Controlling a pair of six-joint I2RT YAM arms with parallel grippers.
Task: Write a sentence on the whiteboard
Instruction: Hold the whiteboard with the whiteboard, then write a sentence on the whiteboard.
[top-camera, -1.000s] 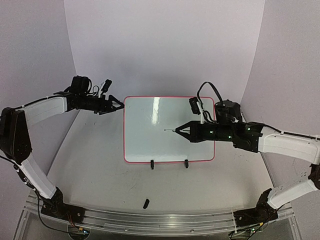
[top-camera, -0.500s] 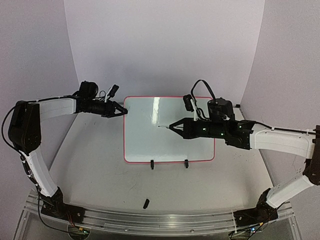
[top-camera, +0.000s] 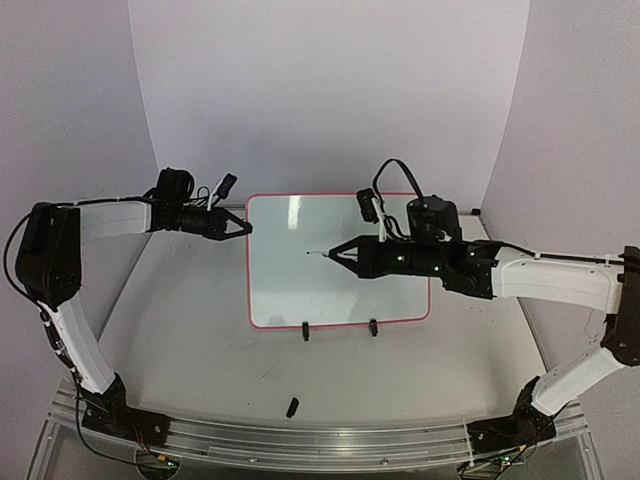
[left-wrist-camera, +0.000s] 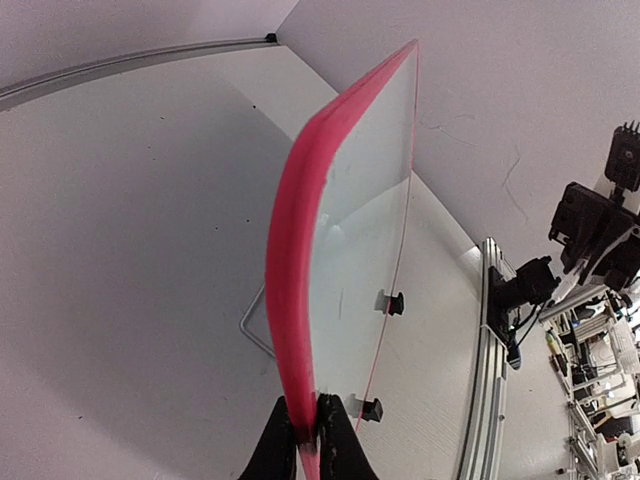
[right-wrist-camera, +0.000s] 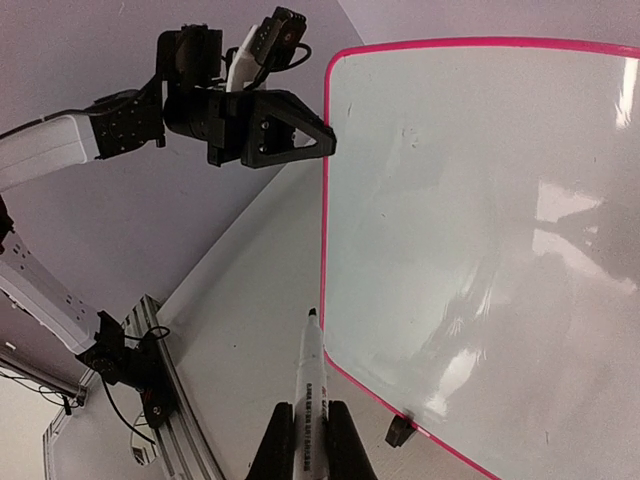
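Note:
The whiteboard, glossy white with a thin red-pink frame, stands propped on two black clip feet. My left gripper is shut on its left frame edge near the top corner. In the left wrist view the fingers pinch the pink frame. My right gripper is shut on a white marker, whose dark tip points left in front of the board's upper middle. In the right wrist view the marker sticks out past the jaws beside the whiteboard. No sentence shows on the board.
A small black cap lies on the table near the front. An aluminium rail runs along the near edge by the arm bases. A wire stand sits behind the board. Pale walls close in the back and both sides.
My left gripper has gone from open to shut on the board's left edge. The right arm has carried the marker leftward across the board.

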